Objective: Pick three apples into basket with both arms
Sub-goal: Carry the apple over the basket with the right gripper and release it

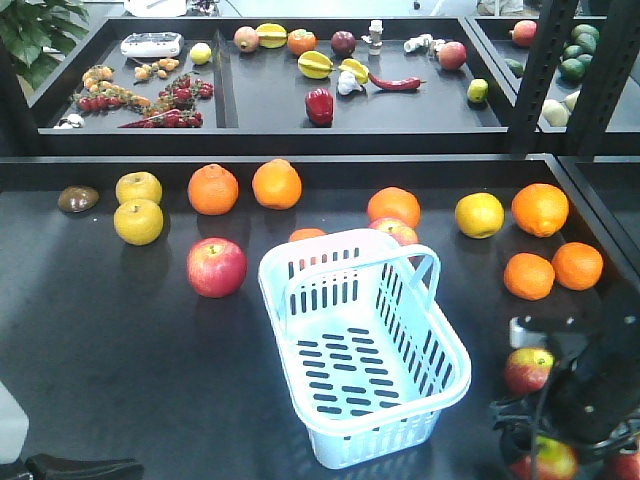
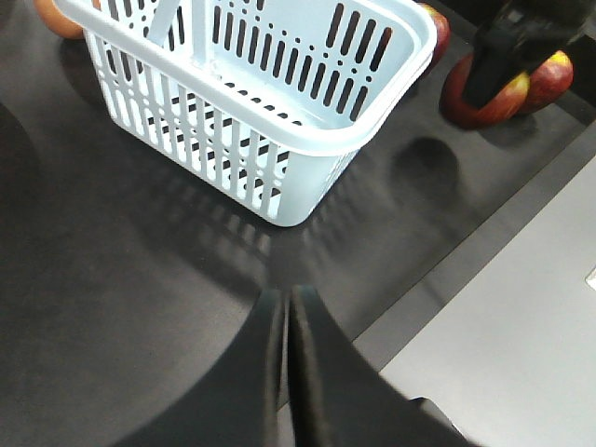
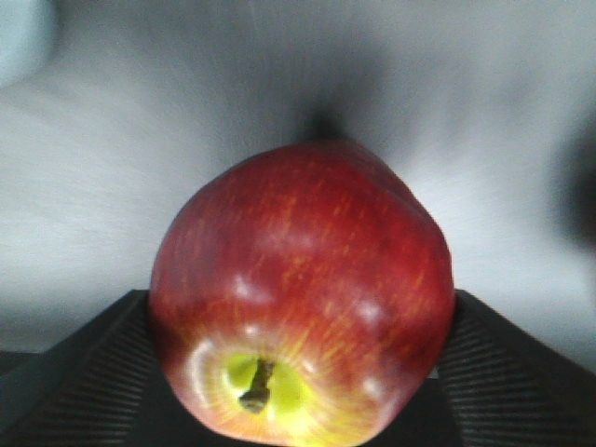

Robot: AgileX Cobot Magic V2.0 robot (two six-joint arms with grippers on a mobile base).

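On the dark table [image 1: 120,380], seen from the front, the basket [image 1: 365,345] stands empty in the middle. The right arm [image 1: 600,385] hangs at the bottom right corner over an apple [image 1: 545,462]. A second apple [image 1: 528,370] lies just beside it, nearer the basket, and a third apple [image 1: 627,466] is cut by the frame edge. A paler apple [image 1: 216,267] sits left of the basket, with oranges [image 1: 240,187] behind. From the left wrist, the left gripper [image 2: 286,312] has its fingers pressed together on nothing, above bare table near the basket [image 2: 279,140]. Beyond it the right arm [image 2: 521,37] covers the apple [image 2: 484,98]. From the right wrist, the apple [image 3: 303,279] fills the view, stem dimple toward the camera. The right gripper [image 3: 300,307] is clamped on it, pads [image 3: 74,372] against both flanks. Whether it is off the table I cannot tell.
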